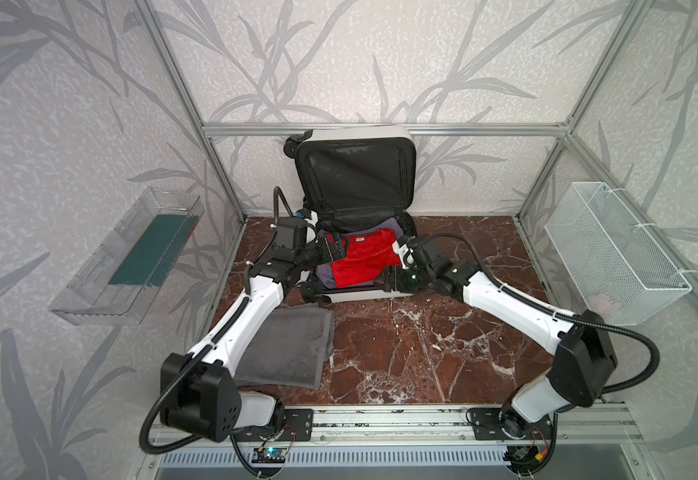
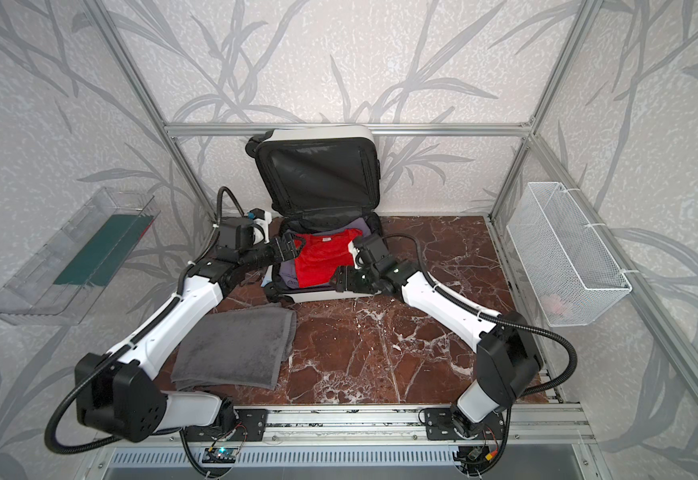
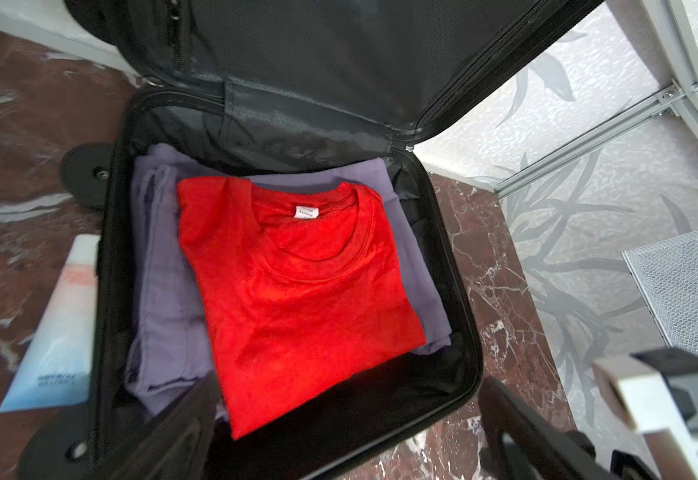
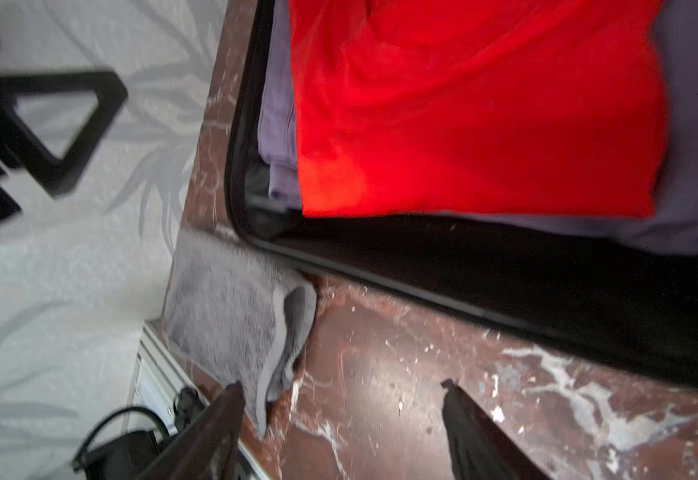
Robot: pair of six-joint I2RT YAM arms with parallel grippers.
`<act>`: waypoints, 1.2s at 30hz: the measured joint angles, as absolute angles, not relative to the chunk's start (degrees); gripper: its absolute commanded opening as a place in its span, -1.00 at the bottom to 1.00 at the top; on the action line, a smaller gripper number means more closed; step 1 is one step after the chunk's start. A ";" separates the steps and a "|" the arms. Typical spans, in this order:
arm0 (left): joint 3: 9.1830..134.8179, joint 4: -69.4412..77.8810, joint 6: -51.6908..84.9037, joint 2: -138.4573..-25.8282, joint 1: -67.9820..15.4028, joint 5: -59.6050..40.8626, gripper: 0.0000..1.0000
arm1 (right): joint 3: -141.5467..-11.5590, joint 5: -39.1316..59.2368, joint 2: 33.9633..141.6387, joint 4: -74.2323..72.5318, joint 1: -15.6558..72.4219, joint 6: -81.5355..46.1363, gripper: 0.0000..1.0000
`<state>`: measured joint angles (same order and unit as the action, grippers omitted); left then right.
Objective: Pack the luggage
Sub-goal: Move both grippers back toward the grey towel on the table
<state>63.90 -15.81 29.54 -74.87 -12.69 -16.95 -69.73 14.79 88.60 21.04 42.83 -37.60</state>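
Luggage, one white hard-shell suitcase (image 1: 357, 174), holds one red folded T-shirt (image 1: 361, 259) on one purple garment (image 1: 325, 274); left gripper (image 1: 341, 246), right gripper (image 1: 388, 277) gape empty.

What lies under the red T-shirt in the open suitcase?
A folded purple garment lies under the red T-shirt, showing around its edges. Anything below the purple layer is covered; only black lining shows beside it.

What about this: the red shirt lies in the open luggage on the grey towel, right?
No. The red shirt lies in the open luggage on a purple garment, as the left wrist view shows; the grey towel is on the table.
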 measured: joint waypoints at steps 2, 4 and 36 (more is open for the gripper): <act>61.84 -17.54 29.71 -71.83 -11.55 -16.14 0.99 | -65.84 12.75 86.65 20.05 47.51 -37.78 0.56; 60.20 -19.00 29.82 -69.65 -10.55 -15.64 0.99 | -62.63 10.74 85.86 18.59 51.79 -38.17 0.56; 54.65 -22.70 31.14 -64.58 -5.69 -16.67 0.99 | -70.50 5.15 116.71 -6.28 66.39 -50.68 0.51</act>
